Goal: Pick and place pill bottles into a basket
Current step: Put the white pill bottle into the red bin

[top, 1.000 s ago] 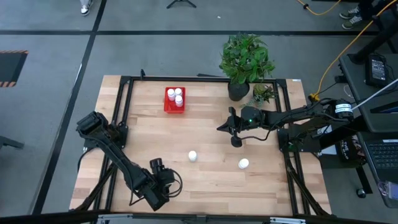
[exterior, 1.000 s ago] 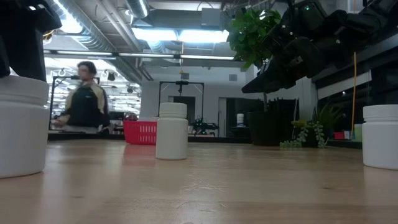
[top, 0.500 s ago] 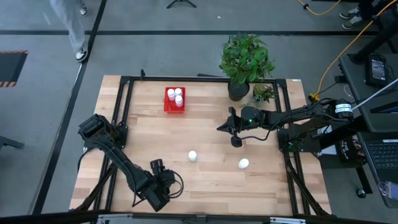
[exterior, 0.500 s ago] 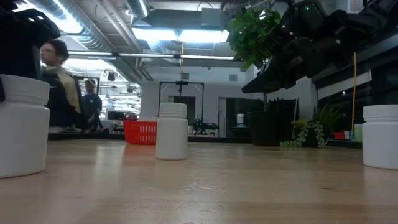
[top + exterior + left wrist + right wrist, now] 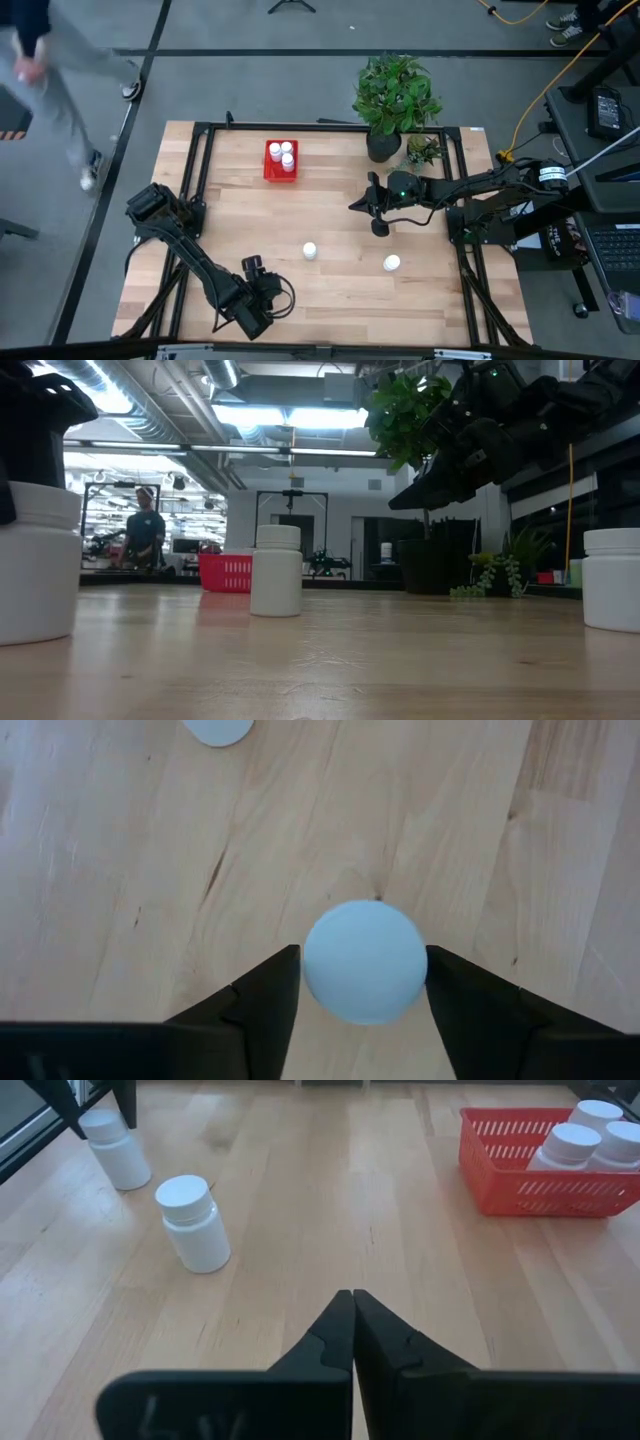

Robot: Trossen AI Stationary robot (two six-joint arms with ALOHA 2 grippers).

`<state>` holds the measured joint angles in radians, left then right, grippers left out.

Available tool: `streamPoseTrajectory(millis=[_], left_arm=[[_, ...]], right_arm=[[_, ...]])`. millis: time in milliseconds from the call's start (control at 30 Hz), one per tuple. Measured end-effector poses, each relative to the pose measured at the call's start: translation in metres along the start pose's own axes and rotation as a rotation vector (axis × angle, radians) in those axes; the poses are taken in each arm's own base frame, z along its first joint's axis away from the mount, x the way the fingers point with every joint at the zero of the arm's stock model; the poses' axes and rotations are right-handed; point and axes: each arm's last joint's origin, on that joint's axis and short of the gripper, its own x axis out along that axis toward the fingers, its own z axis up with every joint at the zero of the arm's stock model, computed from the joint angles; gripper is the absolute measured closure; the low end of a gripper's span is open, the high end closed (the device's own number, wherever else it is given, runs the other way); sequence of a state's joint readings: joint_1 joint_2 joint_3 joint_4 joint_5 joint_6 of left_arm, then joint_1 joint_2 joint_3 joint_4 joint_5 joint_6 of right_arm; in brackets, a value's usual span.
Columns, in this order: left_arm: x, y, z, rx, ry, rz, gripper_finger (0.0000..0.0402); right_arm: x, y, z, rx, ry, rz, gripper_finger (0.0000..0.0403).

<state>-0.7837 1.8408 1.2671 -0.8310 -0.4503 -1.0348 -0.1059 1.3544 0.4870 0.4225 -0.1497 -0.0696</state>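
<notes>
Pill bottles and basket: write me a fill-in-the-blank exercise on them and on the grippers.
1. The red basket holds ___ pill bottles.
2. In the low view, ___ loose bottles stand on the table.
3. The right gripper hangs above the table with its fingers ___.
4. The left gripper is down over one loose ___.

Missing words: three; three; shut; bottle

Red plastic mesh basket (image 5: 520, 1165); pale wood table (image 5: 340, 290).
</notes>
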Motion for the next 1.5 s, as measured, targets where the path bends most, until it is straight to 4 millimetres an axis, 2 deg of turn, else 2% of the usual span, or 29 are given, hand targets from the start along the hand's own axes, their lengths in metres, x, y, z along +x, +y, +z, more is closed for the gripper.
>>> streamPoseTrajectory(millis=[333, 567, 767, 1133, 1300, 1500], left_arm=[[-0.001, 0.000, 0.000, 0.043, -0.005, 0.000, 0.0245], [-0.004, 0.001, 0.001, 0.048, -0.004, -0.009, 0.0247], [-0.020, 0.007, 0.007, 0.052, -0.034, -0.049, 0.0247], [-0.053, 0.025, 0.017, 0.104, -0.112, -0.077, 0.0247], [-0.059, 0.037, 0.022, 0.106, -0.106, -0.058, 0.0247], [-0.059, 0.054, 0.038, 0.165, -0.057, -0.085, 0.0247]], right_arm=[[0.000, 0.000, 0.000, 0.000, 0.000, 0.000, 0.0399], [0.000, 0.000, 0.000, 0.009, 0.000, 0.000, 0.0399], [0.000, 0.000, 0.000, 0.010, 0.000, 0.000, 0.0399], [0.000, 0.000, 0.000, 0.009, 0.000, 0.000, 0.0399], [0.000, 0.000, 0.000, 0.012, 0.000, 0.000, 0.0399], [0.000, 0.000, 0.001, 0.007, -0.011, -0.001, 0.0399]])
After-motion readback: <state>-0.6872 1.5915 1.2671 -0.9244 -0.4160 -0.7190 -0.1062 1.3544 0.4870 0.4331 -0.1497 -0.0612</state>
